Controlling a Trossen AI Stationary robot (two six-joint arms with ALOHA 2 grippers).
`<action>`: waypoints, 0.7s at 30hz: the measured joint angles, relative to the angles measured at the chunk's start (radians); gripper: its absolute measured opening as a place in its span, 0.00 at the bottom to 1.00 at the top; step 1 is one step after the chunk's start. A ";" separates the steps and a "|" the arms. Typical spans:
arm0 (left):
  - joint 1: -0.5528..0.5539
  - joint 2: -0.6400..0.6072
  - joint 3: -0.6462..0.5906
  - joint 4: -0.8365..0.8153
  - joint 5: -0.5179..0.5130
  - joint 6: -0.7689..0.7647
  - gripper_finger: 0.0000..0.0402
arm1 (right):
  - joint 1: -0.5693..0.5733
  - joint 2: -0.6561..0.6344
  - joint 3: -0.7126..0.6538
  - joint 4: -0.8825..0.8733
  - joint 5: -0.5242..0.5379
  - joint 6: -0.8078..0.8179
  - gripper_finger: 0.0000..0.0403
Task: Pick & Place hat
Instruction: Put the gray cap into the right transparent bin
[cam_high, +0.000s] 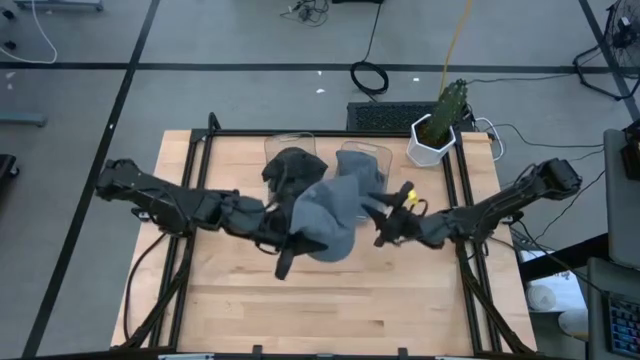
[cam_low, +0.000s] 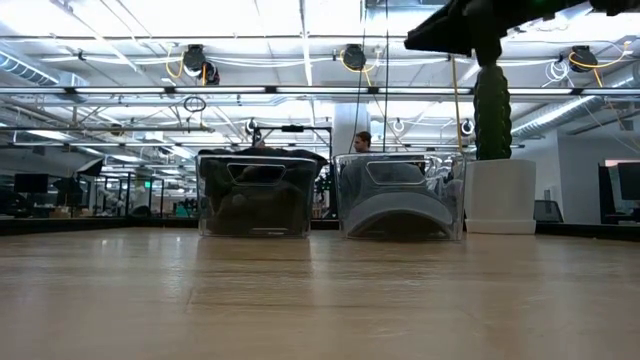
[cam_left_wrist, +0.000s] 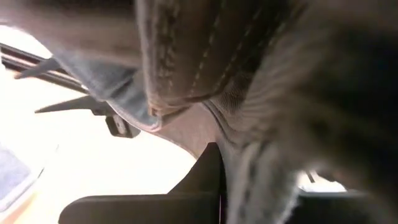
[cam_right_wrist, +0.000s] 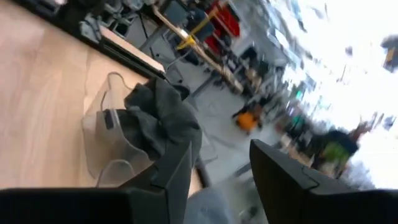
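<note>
Two dark grippers meet at mid-table: the left gripper (cam_high: 290, 240) is clamped on the soft grey-blue fabric hat (cam_high: 328, 215), lifted clear, the right gripper (cam_high: 385, 228) beside it open, so placing into a clear plastic bin (cam_high: 362, 160) beyond seems left.

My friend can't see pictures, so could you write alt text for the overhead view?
Two dark robot arms meet over a wooden table, the left one holding up a grey hat. Behind it stand two clear bins and a potted cactus.
</note>
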 joint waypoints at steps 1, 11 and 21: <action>-0.003 0.008 -0.010 0.027 -0.014 0.000 0.02 | -0.004 -0.021 0.000 -0.028 0.000 0.059 0.37; 0.139 0.021 -0.429 0.605 0.130 -0.269 0.02 | -0.115 -0.307 0.018 -0.514 -0.148 0.604 0.37; 0.264 0.144 -0.560 1.115 0.459 -0.201 0.02 | -0.309 -0.371 0.017 -0.568 -0.833 1.130 0.38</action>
